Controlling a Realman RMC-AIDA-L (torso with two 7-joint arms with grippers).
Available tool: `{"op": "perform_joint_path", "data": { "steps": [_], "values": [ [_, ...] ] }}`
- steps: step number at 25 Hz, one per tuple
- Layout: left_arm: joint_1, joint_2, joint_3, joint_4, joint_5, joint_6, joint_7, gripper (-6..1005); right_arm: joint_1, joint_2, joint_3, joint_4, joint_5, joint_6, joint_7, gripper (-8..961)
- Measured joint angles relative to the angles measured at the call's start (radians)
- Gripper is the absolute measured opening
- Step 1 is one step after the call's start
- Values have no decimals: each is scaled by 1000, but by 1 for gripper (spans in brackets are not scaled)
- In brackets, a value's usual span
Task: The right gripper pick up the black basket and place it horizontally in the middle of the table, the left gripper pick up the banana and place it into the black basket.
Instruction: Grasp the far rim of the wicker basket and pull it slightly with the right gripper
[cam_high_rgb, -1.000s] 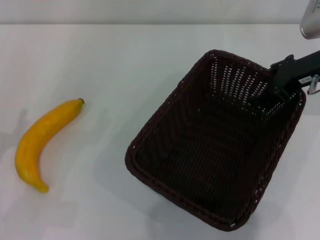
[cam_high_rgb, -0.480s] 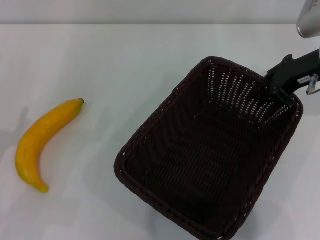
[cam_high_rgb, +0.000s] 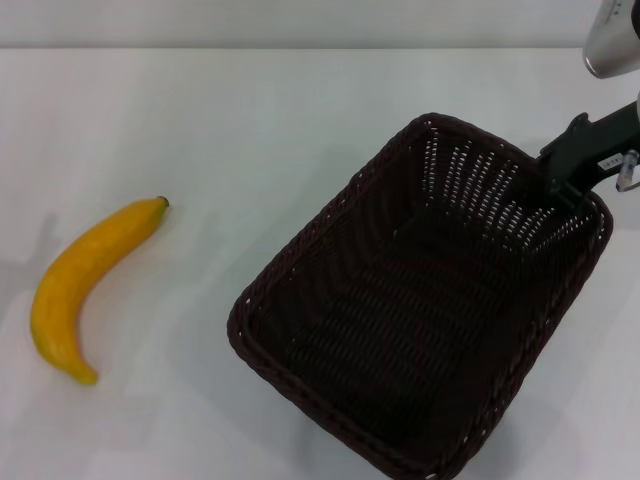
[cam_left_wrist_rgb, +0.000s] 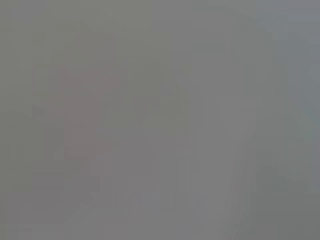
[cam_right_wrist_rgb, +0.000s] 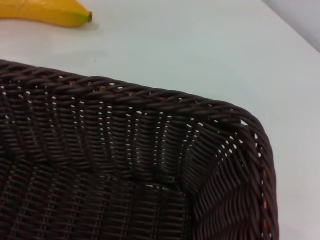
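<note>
Right gripper (cam_high_rgb: 562, 188) sits at the far right corner of the black basket (cam_high_rgb: 420, 300), its black body over the braided rim; it looks pinched onto that rim, though the fingertips themselves are lost against the dark weave, so the hold is a judgement rather than a clear sighting. Basket lies on the right half of the bench (cam_high_rgb: 250, 110), skewed diagonally, near corner running off the lower edge of the head view. Whether its base is fully down or slightly raised at the held corner I cannot tell. Right wrist view looks down into one rounded inside corner of the basket (cam_right_wrist_rgb: 150, 165): tight wicker, openwork slots in the wall, thick plaited edge. Judged handling: light for its bulk, fairly stiff but with some give in the walls; a one-corner grip will let it sag or swing, so turning it level calls for slow motion. The rim is the sensible hold: rough weave, good friction, little risk of slipping, some risk of a strand catching. Banana (cam_high_rgb: 85, 285) lies well apart to the left on bare bench, curved, stem tip toward the far side; also seen at the edge of the right wrist view (cam_right_wrist_rgb: 47, 12). Likely firm but bruisable, smooth skin, apt to roll; best taken across the middle of the curve with modest pressure. Left gripper not visible; left wrist view shows only blank grey.
</note>
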Motion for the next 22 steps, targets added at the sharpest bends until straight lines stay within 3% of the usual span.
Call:
{"op": "perform_joint_path", "data": {
  "steps": [8, 15, 22],
  "values": [
    [0, 0, 0, 0, 0, -3, 0, 862, -34, 7, -10, -81, 10, -30, 37, 217],
    [2, 0, 0, -1, 1, -4, 0, 862, -97, 8, -7, -186, 55, -30, 243, 216],
    [-3, 0, 0, -9, 3, -5, 0, 861, -119, 7, 20, -175, 48, -9, 393, 183]
  ]
}}
